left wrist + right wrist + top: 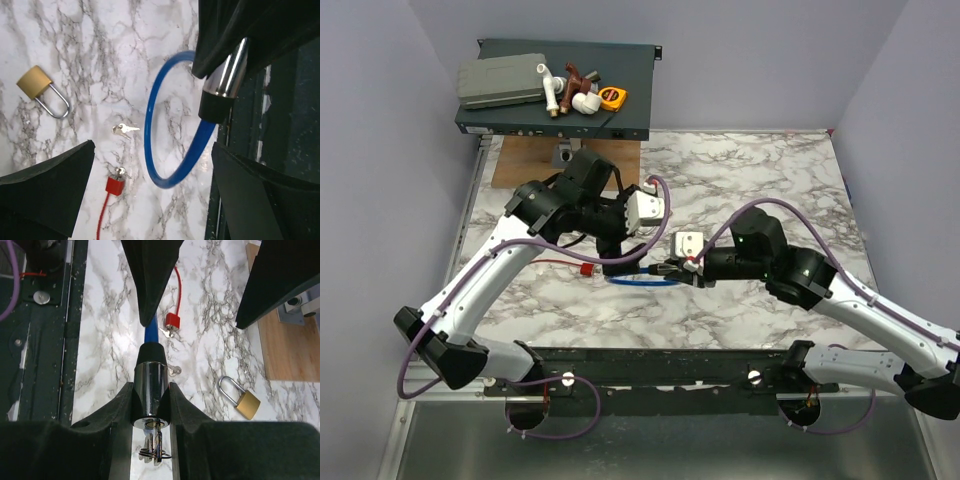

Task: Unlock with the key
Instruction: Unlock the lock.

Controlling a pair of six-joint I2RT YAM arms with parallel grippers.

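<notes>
The key is tiny, stuck in a small red padlock on a thin red cord, and lies on the marble. It also shows in the right wrist view as the key in its red padlock. My right gripper is shut on the chrome cylinder of the blue cable lock. Another key on a ring sticks in that cylinder's keyhole. My left gripper hangs open above the blue loop, holding nothing, with the red padlock just inside its left finger.
A brass padlock with a silver shackle lies on the marble to one side. Two loose silver keys lie between it and the blue loop. A dark rack unit carrying tools and a wooden board stand at the back.
</notes>
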